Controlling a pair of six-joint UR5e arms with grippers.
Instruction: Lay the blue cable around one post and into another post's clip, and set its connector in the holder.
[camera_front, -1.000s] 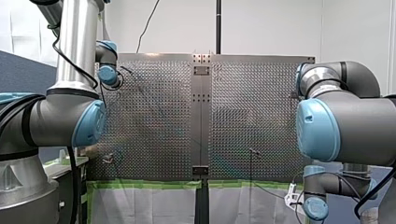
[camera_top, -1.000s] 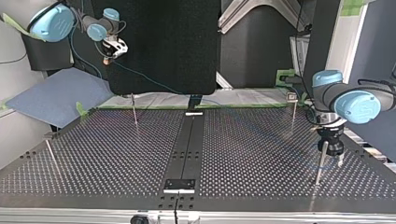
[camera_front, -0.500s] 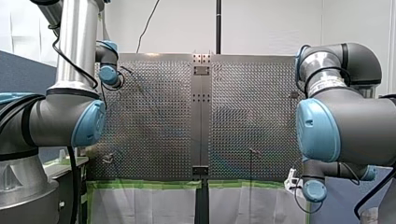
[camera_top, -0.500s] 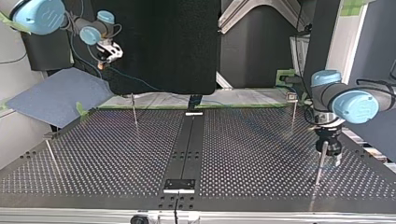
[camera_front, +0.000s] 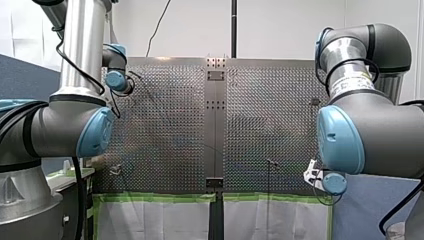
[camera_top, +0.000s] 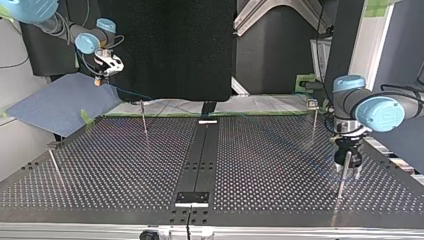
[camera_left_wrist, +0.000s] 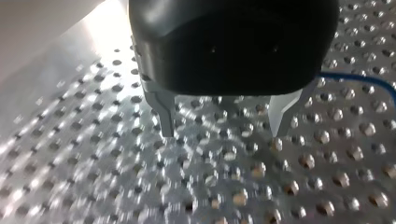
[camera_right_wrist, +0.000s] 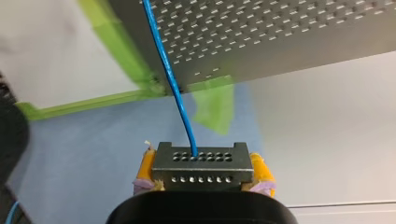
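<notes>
My right gripper (camera_right_wrist: 201, 179) has its yellow pads shut on a dark grey connector (camera_right_wrist: 201, 165). The blue cable (camera_right_wrist: 170, 79) runs from it to the perforated table's edge. In the top view that gripper (camera_top: 102, 70) hangs off the table's far left corner, and the cable (camera_top: 131, 94) trails toward the table. My left gripper (camera_left_wrist: 219, 133) stands open just over the plate with nothing between its metal fingers; a stretch of blue cable (camera_left_wrist: 359, 80) lies beside it. In the top view it (camera_top: 348, 167) hovers right by a thin post (camera_top: 341, 180).
More thin posts stand on the table (camera_top: 280, 200): one far left (camera_top: 144, 117), one near left (camera_top: 55, 167), and one far right topped by a small clip (camera_top: 313, 104). A dark central rail (camera_top: 200, 160) ends in a black plate (camera_top: 192, 197). Green tape (camera_front: 160, 197) lines the edge.
My right arm has swung the connector leftward and down in the top view, drawing the cable along. My left gripper has barely moved by the near post, staying open.
</notes>
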